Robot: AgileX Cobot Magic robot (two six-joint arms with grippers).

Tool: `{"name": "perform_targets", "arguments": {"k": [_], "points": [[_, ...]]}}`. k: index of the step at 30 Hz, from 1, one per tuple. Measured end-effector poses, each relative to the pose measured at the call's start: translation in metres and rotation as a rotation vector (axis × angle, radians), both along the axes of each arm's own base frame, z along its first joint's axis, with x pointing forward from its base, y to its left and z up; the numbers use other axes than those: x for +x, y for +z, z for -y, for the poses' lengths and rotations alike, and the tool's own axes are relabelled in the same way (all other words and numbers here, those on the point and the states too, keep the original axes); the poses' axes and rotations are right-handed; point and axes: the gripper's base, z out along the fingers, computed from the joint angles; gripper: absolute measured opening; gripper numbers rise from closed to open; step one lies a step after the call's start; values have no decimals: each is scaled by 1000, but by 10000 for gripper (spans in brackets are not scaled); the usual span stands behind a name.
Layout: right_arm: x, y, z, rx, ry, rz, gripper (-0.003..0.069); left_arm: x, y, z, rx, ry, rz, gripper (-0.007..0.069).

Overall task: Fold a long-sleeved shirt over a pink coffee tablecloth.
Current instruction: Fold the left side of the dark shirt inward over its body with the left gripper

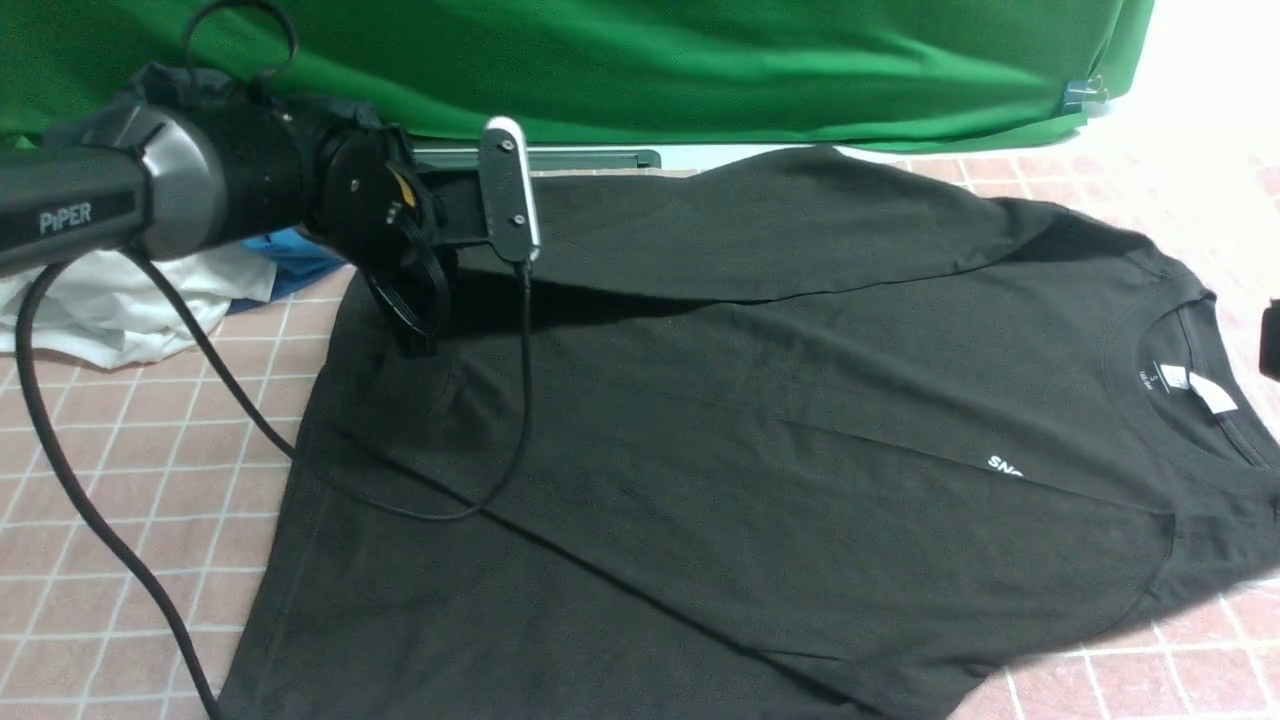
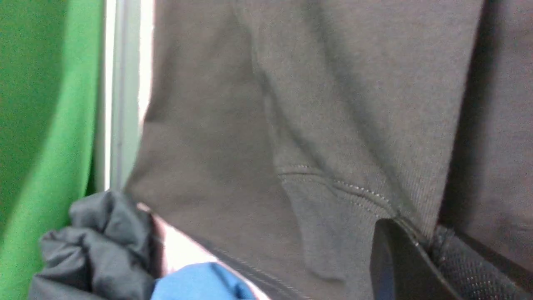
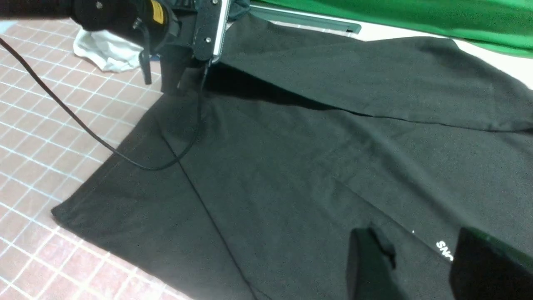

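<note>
The black long-sleeved shirt [image 1: 720,430] lies spread on the pink coffee tablecloth [image 1: 120,470], collar and white neck label [image 1: 1200,385] at the right. Its chest print is partly covered by a fold and shows only "SNO" [image 3: 444,250]. The far sleeve [image 1: 760,235] is drawn across the body toward the left. My left gripper [image 1: 420,342] is shut on that sleeve's ribbed cuff [image 2: 416,208], just above the shirt's hem end. My right gripper [image 3: 416,262] hovers part open, high up beyond the collar at the right, holding nothing. Only a dark sliver of it [image 1: 1270,340] shows at the front view's right edge.
A heap of white [image 1: 120,310], blue [image 1: 290,255] and black [image 1: 200,85] garments sits at the far left behind the left arm. The green backdrop [image 1: 650,60] hangs along the back above a grey bar [image 1: 590,158]. The left arm's cable [image 1: 420,510] trails over the shirt.
</note>
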Motion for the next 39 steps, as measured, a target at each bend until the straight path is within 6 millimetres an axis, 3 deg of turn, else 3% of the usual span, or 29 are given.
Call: {"name": "perform_targets", "arguments": {"k": [12,27,30,36,39], "points": [[-2,-3,1,-61,28,-9,269,-35,12,17,90,110,-217,37],[-2,-3,1,-83,44,2,269,-53,7,22,97,183,-389,50],[-2,-3,1,-85,45,3,269,-57,6,25,54,204,-433,112],[-2,-4,2,-95,46,-9,269,-67,5,30,-21,272,-554,414],[-3,-5,2,-106,48,-20,269,-72,10,30,-18,288,-574,484]]}}
